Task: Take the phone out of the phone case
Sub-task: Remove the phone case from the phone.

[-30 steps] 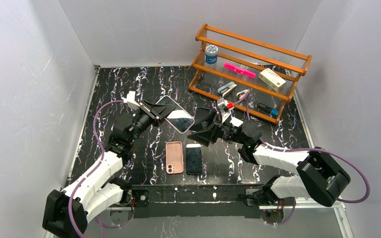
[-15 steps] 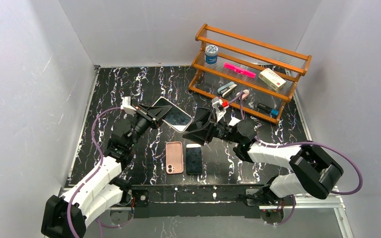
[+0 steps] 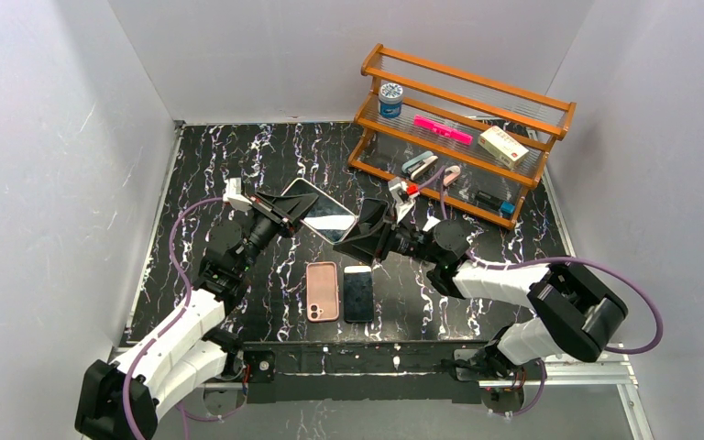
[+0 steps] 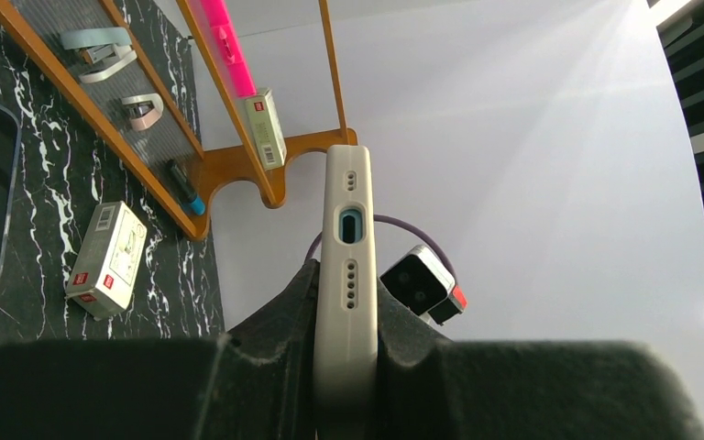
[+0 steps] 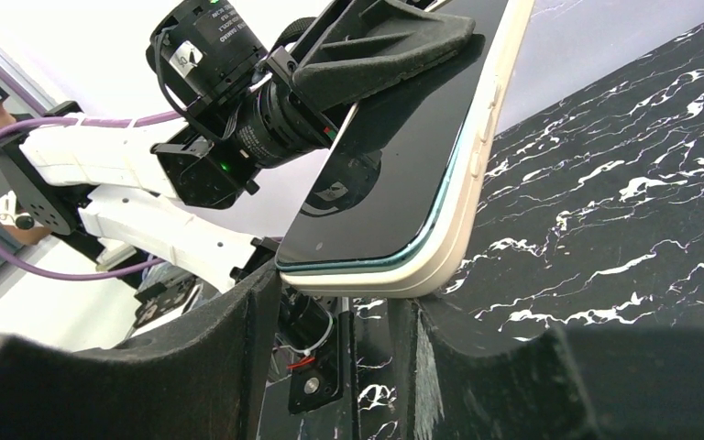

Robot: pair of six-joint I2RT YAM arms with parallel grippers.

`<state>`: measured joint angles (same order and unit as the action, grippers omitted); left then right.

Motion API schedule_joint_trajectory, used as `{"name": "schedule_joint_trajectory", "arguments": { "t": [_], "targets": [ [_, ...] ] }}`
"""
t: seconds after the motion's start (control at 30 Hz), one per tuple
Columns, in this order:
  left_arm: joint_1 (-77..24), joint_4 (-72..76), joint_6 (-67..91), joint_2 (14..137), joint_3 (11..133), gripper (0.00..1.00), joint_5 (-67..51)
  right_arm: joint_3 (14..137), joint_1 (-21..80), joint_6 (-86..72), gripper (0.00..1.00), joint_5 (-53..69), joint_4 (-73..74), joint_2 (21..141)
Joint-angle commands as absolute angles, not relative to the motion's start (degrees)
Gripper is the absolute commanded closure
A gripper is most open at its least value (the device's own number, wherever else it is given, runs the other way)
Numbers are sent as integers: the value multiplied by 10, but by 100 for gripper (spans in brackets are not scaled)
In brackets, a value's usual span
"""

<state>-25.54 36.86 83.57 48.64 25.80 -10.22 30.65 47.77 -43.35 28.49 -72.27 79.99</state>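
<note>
Two table phones point(image 3: 323, 291) point(image 3: 358, 293), one cased phone point(image 3: 325, 216) in closed left gripper point(image 3: 291, 207) (right gripper point(image 3: 365, 234): hold unclear).

The marbled table point(image 3: 238, 156) bears a wooden rack point(image 3: 463, 128), a pink phone point(image 3: 323, 291) case and a dark phone point(image 3: 359, 293) beside it.

Both arms reach inward; the left tool point(image 3: 288, 209) is clamped, the right tool point(image 3: 367, 235) parted.

The right gripper point(image 3: 365, 236) has slid toward 9 o'clock, closer to the phone point(image 3: 323, 214). Its jaws are narrower now, with the phone's end between them. The left gripper point(image 3: 282, 211) has barely moved.
</note>
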Motion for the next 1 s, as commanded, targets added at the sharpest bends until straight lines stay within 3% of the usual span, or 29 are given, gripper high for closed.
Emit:
{"name": "schedule_joint_trajectory", "arguments": {
  "t": [0.0, 0.3, 0.6, 0.77, 0.97],
  "targets": [
    [-265, 411, 835, 474, 261, 100, -98, 333, 482, -438, 47, 268, -769, 807],
    [-280, 410, 839, 470, 258, 100, -101, 332, 482, -441, 55, 237, -763, 817],
    [-301, 410, 913, 459, 234, 100, -114, 341, 479, -338, 77, 192, -633, 817],
    [-303, 410, 929, 463, 239, 100, -129, 349, 467, -304, 84, 163, -573, 818],
    [-304, 415, 933, 464, 252, 100, -141, 359, 429, -299, 88, 160, -536, 827]
  ]
}}
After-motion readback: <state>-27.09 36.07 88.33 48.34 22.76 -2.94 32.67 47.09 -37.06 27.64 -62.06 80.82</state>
